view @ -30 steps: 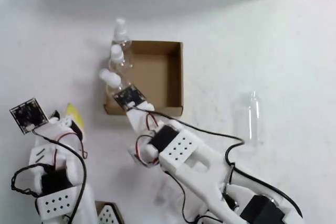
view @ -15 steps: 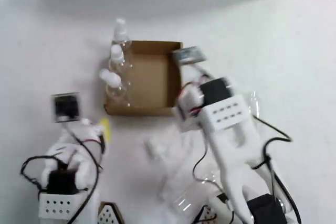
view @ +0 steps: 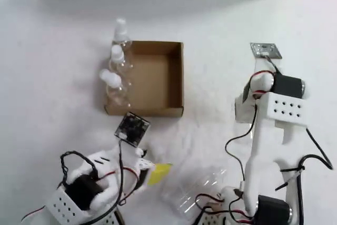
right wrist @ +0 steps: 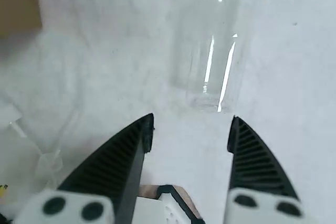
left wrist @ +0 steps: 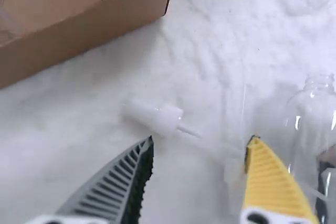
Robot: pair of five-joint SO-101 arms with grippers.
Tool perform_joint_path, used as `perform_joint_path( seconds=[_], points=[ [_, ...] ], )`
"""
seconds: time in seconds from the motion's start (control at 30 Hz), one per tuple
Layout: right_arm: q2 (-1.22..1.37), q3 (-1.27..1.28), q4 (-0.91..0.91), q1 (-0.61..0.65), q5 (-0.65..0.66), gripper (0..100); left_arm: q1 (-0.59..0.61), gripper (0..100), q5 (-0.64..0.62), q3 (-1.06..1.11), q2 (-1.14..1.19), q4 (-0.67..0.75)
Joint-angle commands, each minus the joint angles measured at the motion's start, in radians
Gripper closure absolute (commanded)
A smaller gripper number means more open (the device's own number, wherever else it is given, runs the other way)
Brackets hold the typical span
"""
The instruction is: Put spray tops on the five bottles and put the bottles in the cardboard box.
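Bottle [right wrist: 218, 45] lying which way?
Flat on the table, plain and clear, neck pointing away from the right gripper [right wrist: 191, 118], whose claw is spread apart.
And the spray top [left wrist: 157, 118]?
On its side near the cardboard box [left wrist: 79, 24], thin tube toward a second bottle [left wrist: 315, 114]. The left gripper [left wrist: 200, 141] gapes just short of it.

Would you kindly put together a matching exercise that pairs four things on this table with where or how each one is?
Things
1. cardboard box
2. loose spray top
3. three capped bottles
4. right gripper

States
A. open, facing an uncapped bottle
B. standing in a row inside the box
C. holding three bottles
D. lying on the table ahead of the open left gripper

Pairs: 1-C, 2-D, 3-B, 4-A
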State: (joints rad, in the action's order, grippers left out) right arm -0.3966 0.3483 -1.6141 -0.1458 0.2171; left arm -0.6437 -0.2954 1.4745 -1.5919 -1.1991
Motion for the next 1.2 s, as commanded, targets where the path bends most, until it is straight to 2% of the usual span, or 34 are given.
perform_joint_path(
  seconds=[0.0, 0.2, 0.4, 0.53, 0.63, 0.87, 1.07, 1.17],
  points=[
    [-0.027, 0.014, 0.047, -0.027, 0.011, 81.5, -0.025, 75, -0.046, -0.026, 0.019, 0.052],
    [-0.027, 0.138, 0.17, -0.025, 0.011, 81.5, 0.01, 76, -0.063, 0.018, 0.042, 0.097],
    [-0.027, 0.15, 0.183, -0.024, 0.011, 81.6, 0.033, 76, -0.068, -0.049, 0.294, 0.129],
    [-0.028, 0.149, 0.183, -0.022, 0.012, 81.7, 0.035, 76, -0.141, -0.098, 0.507, 0.213],
    [-0.028, 0.149, 0.183, -0.024, 0.068, 81.7, 0.041, 76, -0.17, -0.13, 0.618, 0.282],
    [-0.028, 0.153, 0.183, -0.047, 0.107, 81.8, 0.031, 76, -0.267, -0.153, 0.708, 0.437],
    [-0.027, 0.153, 0.183, -0.041, 0.109, 81.6, 0.038, 66, -0.31, -0.161, 0.822, 0.456],
    [-0.027, 0.152, 0.194, -0.038, 0.109, 81.6, 0.041, 65, -0.338, -0.195, 0.891, 0.456]
  ],
)
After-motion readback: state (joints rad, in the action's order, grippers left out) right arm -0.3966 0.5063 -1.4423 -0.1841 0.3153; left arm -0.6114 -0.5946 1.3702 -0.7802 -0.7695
